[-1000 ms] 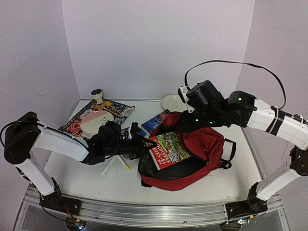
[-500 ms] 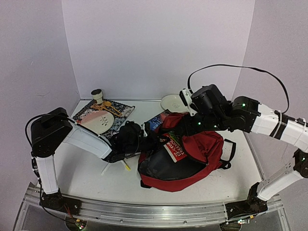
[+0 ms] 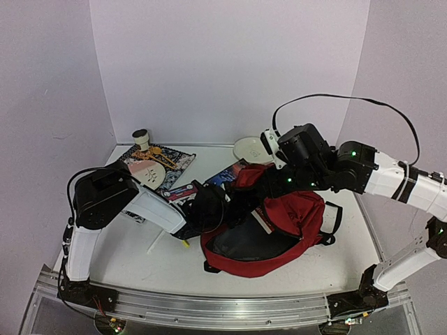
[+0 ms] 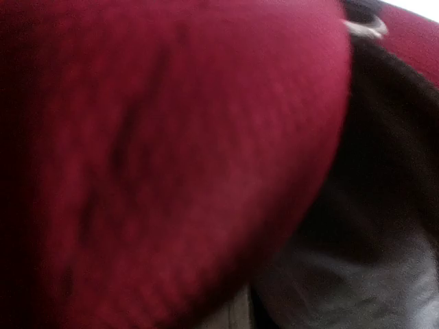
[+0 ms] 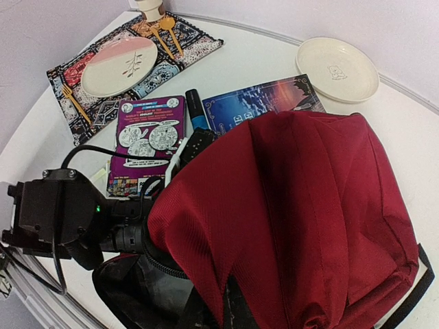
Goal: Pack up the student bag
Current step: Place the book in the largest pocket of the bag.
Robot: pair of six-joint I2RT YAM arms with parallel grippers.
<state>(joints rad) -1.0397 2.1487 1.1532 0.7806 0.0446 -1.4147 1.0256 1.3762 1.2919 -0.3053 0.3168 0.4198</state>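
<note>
Plates point(image 3: 148, 176) point(image 3: 249, 149) two, student bag point(image 3: 297, 213) one; right pincer point(image 3: 271, 183) clamped on its flap; left pincer hidden, untellable.

My overhead view is evenly, softly lit: the white table point(image 3: 140, 269) is bright, with only faint shadows. My left wrist camera is so near the bag point(image 4: 171, 157) that its red cloth is one dim blur, while my right wrist view is sharp, curving at the edges.
</note>
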